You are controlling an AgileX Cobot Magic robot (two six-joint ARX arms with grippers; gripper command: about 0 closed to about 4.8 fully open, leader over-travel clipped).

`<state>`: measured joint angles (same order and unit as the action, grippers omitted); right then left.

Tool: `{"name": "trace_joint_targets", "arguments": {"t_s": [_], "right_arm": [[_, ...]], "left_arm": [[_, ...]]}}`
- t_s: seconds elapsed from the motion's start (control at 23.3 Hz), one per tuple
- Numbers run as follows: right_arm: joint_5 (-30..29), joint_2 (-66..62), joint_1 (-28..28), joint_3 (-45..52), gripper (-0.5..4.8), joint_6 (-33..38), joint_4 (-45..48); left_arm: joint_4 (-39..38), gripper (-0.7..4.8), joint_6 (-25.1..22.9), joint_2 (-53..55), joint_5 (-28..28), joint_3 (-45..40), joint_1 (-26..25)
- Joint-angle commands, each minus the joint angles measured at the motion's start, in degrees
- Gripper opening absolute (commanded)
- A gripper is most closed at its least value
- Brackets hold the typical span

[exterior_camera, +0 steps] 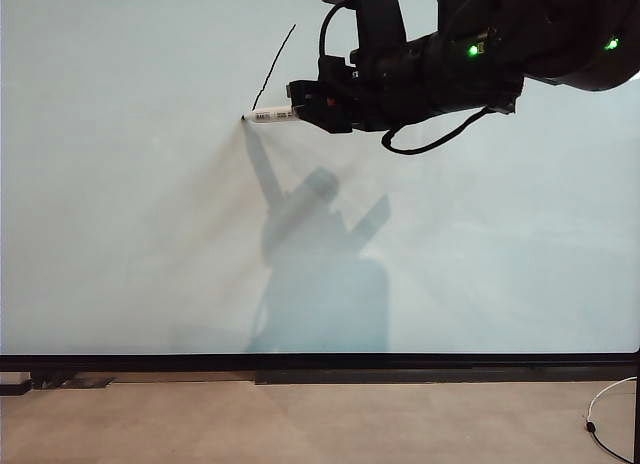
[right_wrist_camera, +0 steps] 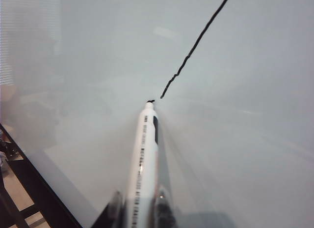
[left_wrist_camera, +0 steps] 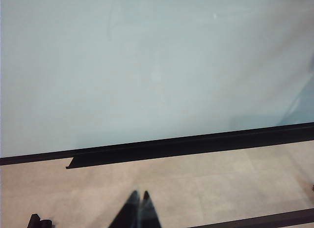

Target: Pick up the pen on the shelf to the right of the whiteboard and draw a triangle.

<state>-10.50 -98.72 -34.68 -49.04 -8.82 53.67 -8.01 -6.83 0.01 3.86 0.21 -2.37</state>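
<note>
Left pincer point(left_wrist_camera: 139, 208): low in front of the whiteboard's point(left_wrist_camera: 147, 80) black bottom frame, tips together, holding nothing, well apart from the drawing.
Drawn line point(exterior_camera: 273, 69): one slanted black stroke, running down and left (the triangle's first side, I judge).
Pen point(exterior_camera: 270, 114): lies level, tip pointing left at the stroke's lower end, seemingly on the board.
Right pincer point(exterior_camera: 300, 102): just right of the pen, clamped on its barrel, nearer arm by far.
Next: likely further down and left along this side, so the pen must trail its own tip.
</note>
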Motion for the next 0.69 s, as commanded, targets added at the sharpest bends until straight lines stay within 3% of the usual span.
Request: {"name": "trace_joint_targets", "arguments": {"t_s": [0.04, 0.69], "right_arm": [[0.24, -1.03, -0.11, -1.11, -0.05, 0.26, 1.07], [-1.09, -5.97, -0.24, -2.95, -0.06, 1.79, 0.63]], "left_arm": [[0.33, -0.05, -0.04, 0.0, 0.0, 0.2, 0.02], [0.33, -0.05, -0.04, 0.0, 0.0, 0.2, 0.02]]}}
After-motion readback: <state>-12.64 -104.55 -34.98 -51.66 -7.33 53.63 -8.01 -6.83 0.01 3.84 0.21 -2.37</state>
